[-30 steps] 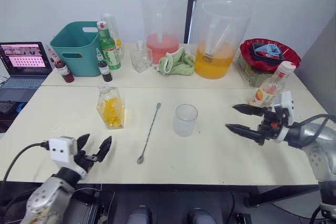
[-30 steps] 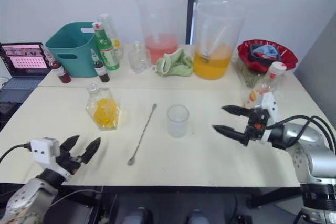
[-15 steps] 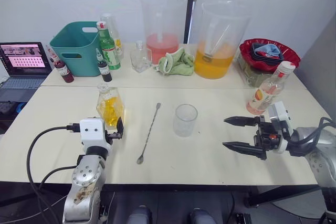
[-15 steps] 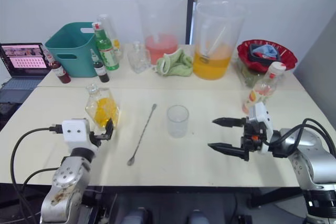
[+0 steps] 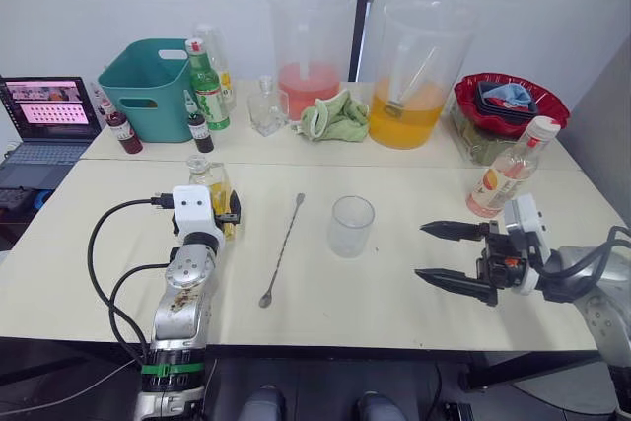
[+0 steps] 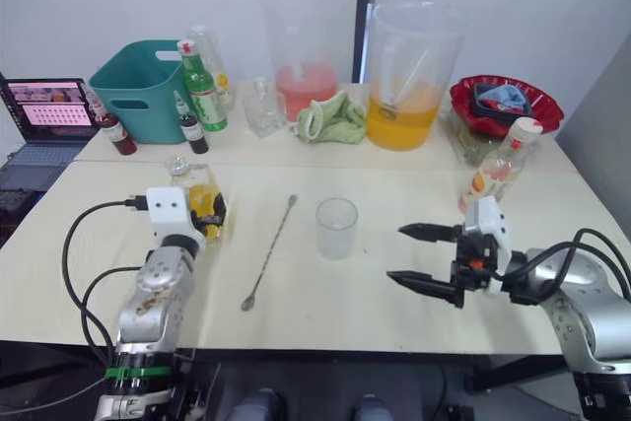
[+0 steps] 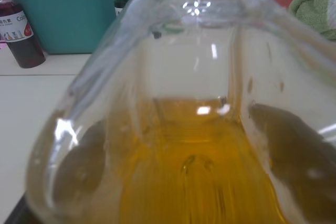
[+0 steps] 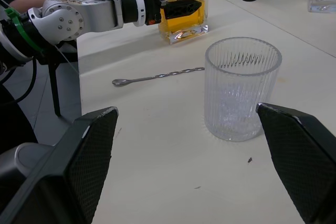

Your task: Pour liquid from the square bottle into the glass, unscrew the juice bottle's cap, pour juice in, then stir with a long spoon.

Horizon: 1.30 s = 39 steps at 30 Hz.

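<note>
Reaching the square bottle (image 5: 210, 196) with the left gripper (image 5: 229, 214), fingers straddling the glass body low down, dark pads showing through the yellow-orange liquid on both sides in the left wrist view; cannot tell whether clamped yet or only bracketing. Standing upright near the left front of the table (image 5: 394, 293), stopper in place, with the long spoon (image 5: 282, 247) lying just beside and the glass (image 5: 350, 225) further right, empty. Likely heavy for its size, rigid, smooth and slippery, breakable if dropped; best taken across two flat faces around the liquid-filled part, not by the narrow neck, and with the stopper to come out before any pour. Holding the right gripper (image 5: 442, 255) spread wide, empty, aimed at the glass, juice bottle (image 5: 506, 178) behind it. Against one second ago: left arm swung up from the near edge onto the bottle; right gripper a little nearer the front edge.
</note>
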### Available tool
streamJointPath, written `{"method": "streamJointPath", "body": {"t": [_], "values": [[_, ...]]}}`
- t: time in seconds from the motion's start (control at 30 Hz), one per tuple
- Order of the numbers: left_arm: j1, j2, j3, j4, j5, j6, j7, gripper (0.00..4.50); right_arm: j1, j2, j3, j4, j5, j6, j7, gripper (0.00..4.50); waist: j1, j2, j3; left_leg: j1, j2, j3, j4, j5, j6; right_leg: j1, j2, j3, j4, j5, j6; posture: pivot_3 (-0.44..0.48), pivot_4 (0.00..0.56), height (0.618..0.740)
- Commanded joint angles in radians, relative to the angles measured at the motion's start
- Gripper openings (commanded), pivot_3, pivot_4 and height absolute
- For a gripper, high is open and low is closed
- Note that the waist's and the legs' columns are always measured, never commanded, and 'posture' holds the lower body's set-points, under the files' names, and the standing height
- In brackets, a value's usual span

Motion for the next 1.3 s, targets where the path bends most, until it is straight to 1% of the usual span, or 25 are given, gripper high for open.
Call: {"method": "streamJointPath", "body": {"t": [0.03, 0.07, 0.17, 0.27, 0.33, 0.37, 0.47, 0.53, 0.6, 0.7, 0.77, 0.87, 0.9, 1.0, 1.1, 1.23, 1.3], "values": [[-0.01, 0.006, 0.009, -0.021, -0.003, -0.07, -0.018, 3.0, 0.006, -0.003, -0.034, -0.041, 0.026, 0.005, -0.021, 4.5, 0.001, 0.0, 0.0, 0.0, 0.0, 0.0, 0.0, 0.0, 0.0, 0.0, 0.0, 0.0, 0.0, 0.0, 0.0, 0.0, 0.15, 0.74], [-0.012, 0.008, 0.009, -0.022, -0.004, -0.077, -0.022, 2.81, 0.009, -0.003, -0.033, -0.044, 0.027, 0.006, -0.026, 4.5, 0.002, -0.001, 0.0, 0.0, 0.0, 0.0, 0.0, 0.0, 0.0, 0.0, 0.0, 0.0, 0.0, 0.0, 0.0, 0.0, 0.15, 0.74], [-0.019, 0.037, 0.02, -0.035, -0.016, -0.1, -0.061, 2.81, 0.012, 0.002, -0.034, -0.052, 0.027, 0.007, -0.046, 4.5, 0.002, -0.002, 0.001, -0.001, 0.0, 0.0, 0.0, 0.0, 0.0, 0.0, 0.0, 0.0, 0.0, 0.0, 0.0, 0.0, 0.15, 0.74], [-0.021, 0.087, 0.04, -0.059, -0.052, -0.134, -0.141, 2.81, 0.014, 0.007, -0.036, -0.066, 0.035, 0.012, -0.065, 4.5, 0.0, -0.005, 0.003, -0.001, 0.0, -0.001, 0.0, 0.0, 0.0, -0.001, 0.0, -0.001, 0.0, 0.0, 0.0, 0.0, 0.15, 0.74], [-0.019, 0.132, 0.064, -0.074, -0.124, -0.167, -0.249, 2.81, 0.015, 0.008, -0.034, -0.074, 0.037, 0.015, -0.074, 4.5, -0.001, -0.006, 0.004, -0.003, 0.0, 0.0, 0.0, 0.0, 0.0, -0.004, 0.0, 0.0, 0.001, 0.0, 0.0, 0.0, 0.15, 0.74], [-0.014, 0.164, 0.076, -0.081, -0.17, -0.182, -0.325, 2.81, 0.017, 0.009, -0.035, -0.075, 0.038, 0.015, -0.077, 4.5, -0.001, -0.006, 0.004, -0.004, 0.001, 0.0, 0.0, 0.0, 0.0, -0.006, 0.0, 0.0, 0.002, 0.0, 0.0, 0.0, 0.15, 0.74], [-0.009, 0.262, 0.12, -0.109, -0.375, -0.177, -0.61, 2.81, 0.017, 0.005, -0.038, -0.064, 0.033, 0.012, -0.078, 4.5, -0.001, -0.007, 0.004, -0.012, 0.0, 0.0, 0.001, 0.001, -0.001, -0.015, 0.0, 0.0, 0.006, 0.0, 0.0, 0.0, 0.15, 0.74], [-0.01, 0.331, 0.133, -0.114, -0.513, -0.115, -0.794, 2.81, 0.016, 0.002, -0.039, -0.052, 0.026, 0.009, -0.077, 4.5, -0.001, -0.007, 0.004, -0.012, 0.0, 0.0, 0.001, 0.001, -0.001, -0.016, 0.0, 0.0, 0.006, 0.0, -0.001, 0.0, 0.15, 0.74], [-0.022, 0.398, 0.111, -0.12, -0.604, -0.043, -0.942, 2.81, 0.01, 0.0, -0.039, -0.039, 0.02, 0.008, -0.077, 4.5, 0.0, -0.007, 0.004, -0.012, 0.0, 0.0, 0.001, 0.001, -0.001, -0.015, 0.0, -0.001, 0.006, 0.0, -0.001, 0.0, 0.15, 0.74], [-0.051, 0.462, 0.05, -0.124, -0.677, 0.047, -1.102, 2.81, 0.0, -0.004, -0.046, -0.017, 0.017, 0.009, -0.077, 4.5, 0.0, -0.007, 0.004, -0.012, 0.0, 0.0, 0.002, 0.001, -0.001, -0.014, 0.0, -0.001, 0.006, 0.0, 0.0, 0.0, 0.15, 0.74], [-0.061, 0.478, -0.01, -0.121, -0.676, 0.066, -1.192, 2.81, 0.0, -0.008, -0.054, -0.006, 0.013, 0.006, -0.08, 4.5, -0.002, -0.007, 0.004, -0.011, 0.0, 0.0, 0.002, 0.001, -0.001, -0.014, 0.0, -0.001, 0.006, 0.0, 0.0, 0.0, 0.15, 0.74], [-0.074, 0.463, -0.104, -0.109, -0.646, 0.067, -1.284, 2.81, 0.007, -0.014, -0.069, -0.006, 0.014, 0.006, -0.082, 4.5, -0.008, -0.007, 0.004, -0.011, 0.0, 0.001, 0.002, 0.001, -0.001, -0.014, 0.0, 0.0, 0.006, 0.0, 0.0, 0.0, 0.15, 0.74], [-0.082, 0.453, -0.139, -0.095, -0.624, 0.055, -1.306, 2.81, 0.012, -0.015, -0.076, -0.01, 0.017, 0.008, -0.084, 4.5, -0.011, -0.007, 0.004, -0.011, 0.001, 0.001, 0.002, 0.001, -0.001, -0.014, 0.001, 0.0, 0.006, 0.0, 0.0, 0.0, 0.15, 0.74], [-0.105, 0.422, -0.244, -0.004, -0.505, -0.041, -1.371, 2.81, 0.038, -0.019, -0.1, -0.035, 0.027, 0.017, -0.093, 4.5, -0.011, -0.007, 0.004, -0.011, 0.001, 0.0, 0.002, 0.001, -0.001, -0.014, 0.001, 0.0, 0.006, 0.0, 0.0, 0.0, 0.15, 0.74], [-0.131, 0.394, -0.302, 0.067, -0.43, -0.101, -1.401, 2.81, 0.061, -0.021, -0.118, -0.058, 0.035, 0.025, -0.099, 4.5, -0.018, -0.007, 0.004, -0.011, 0.001, 0.0, 0.002, 0.001, -0.001, -0.014, 0.001, 0.0, 0.006, 0.0, 0.0, 0.0, 0.15, 0.74], [-0.182, 0.316, -0.364, 0.161, -0.349, -0.177, -1.404, 2.81, 0.09, -0.017, -0.133, -0.093, 0.043, 0.038, -0.113, 4.5, -0.018, -0.007, 0.004, -0.011, 0.001, 0.0, 0.002, 0.001, -0.001, -0.014, 0.001, 0.0, 0.006, 0.0, 0.0, 0.0, 0.15, 0.74], [-0.19, 0.294, -0.383, 0.202, -0.316, -0.222, -1.422, 2.81, 0.095, -0.015, -0.137, -0.104, 0.048, 0.047, -0.123, 4.5, -0.014, -0.007, 0.004, -0.011, 0.0, 0.0, 0.004, 0.001, -0.001, -0.014, 0.001, 0.0, 0.006, 0.0, 0.0, 0.0, 0.15, 0.74]]}}
